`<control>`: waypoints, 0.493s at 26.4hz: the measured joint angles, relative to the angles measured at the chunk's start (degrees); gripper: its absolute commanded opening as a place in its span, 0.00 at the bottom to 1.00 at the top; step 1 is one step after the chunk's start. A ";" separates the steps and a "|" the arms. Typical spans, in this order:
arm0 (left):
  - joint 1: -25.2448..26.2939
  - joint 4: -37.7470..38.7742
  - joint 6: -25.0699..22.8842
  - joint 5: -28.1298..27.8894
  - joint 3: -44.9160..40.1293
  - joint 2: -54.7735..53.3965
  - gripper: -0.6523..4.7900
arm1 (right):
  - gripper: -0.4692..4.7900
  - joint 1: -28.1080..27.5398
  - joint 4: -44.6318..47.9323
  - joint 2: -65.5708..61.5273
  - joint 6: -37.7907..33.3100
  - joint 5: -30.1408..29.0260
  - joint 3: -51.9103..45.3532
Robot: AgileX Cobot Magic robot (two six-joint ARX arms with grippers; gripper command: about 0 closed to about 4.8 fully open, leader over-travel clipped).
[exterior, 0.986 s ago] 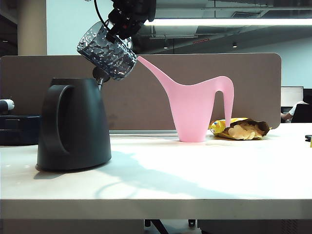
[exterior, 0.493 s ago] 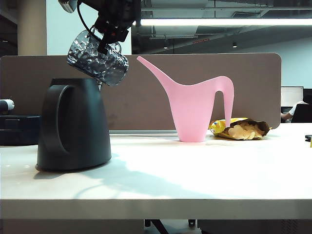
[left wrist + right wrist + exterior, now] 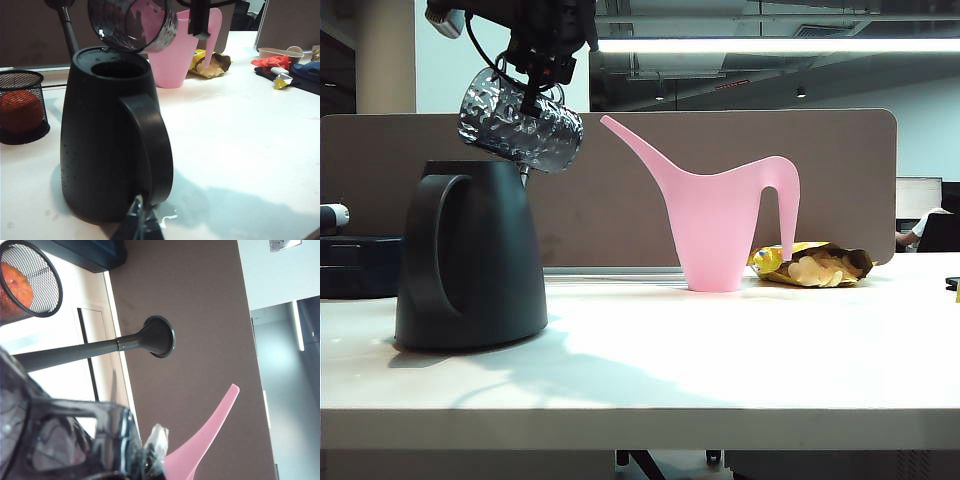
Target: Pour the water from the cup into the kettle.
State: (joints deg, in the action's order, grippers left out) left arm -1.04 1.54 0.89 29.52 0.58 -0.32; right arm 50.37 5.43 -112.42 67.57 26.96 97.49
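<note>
Cup (image 3: 520, 127) tilted above kettle (image 3: 470, 260)

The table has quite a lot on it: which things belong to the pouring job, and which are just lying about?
In the job:
- glass cup, tipped over the kettle, held in the right gripper
- black kettle

Lying about:
- pink watering can
- open snack bag
- mesh basket holding an orange ball

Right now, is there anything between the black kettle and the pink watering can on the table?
No. In the exterior view, only bare tabletop lies between the kettle and the pink watering can.
</note>
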 measured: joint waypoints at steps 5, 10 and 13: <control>-0.02 0.00 0.00 0.00 0.00 0.00 0.11 | 0.07 0.42 1.25 -0.37 2.73 0.22 0.00; 0.00 0.00 0.00 -0.02 0.00 0.00 0.11 | 0.07 1.09 1.64 -0.44 5.70 0.28 0.00; -0.02 0.00 0.00 0.00 0.00 0.00 0.11 | 0.07 1.42 2.19 -0.55 7.10 0.28 0.00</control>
State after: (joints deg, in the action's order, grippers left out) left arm -1.06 1.54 0.89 29.52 0.58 -0.32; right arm 51.79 7.62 -112.97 74.67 27.24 97.49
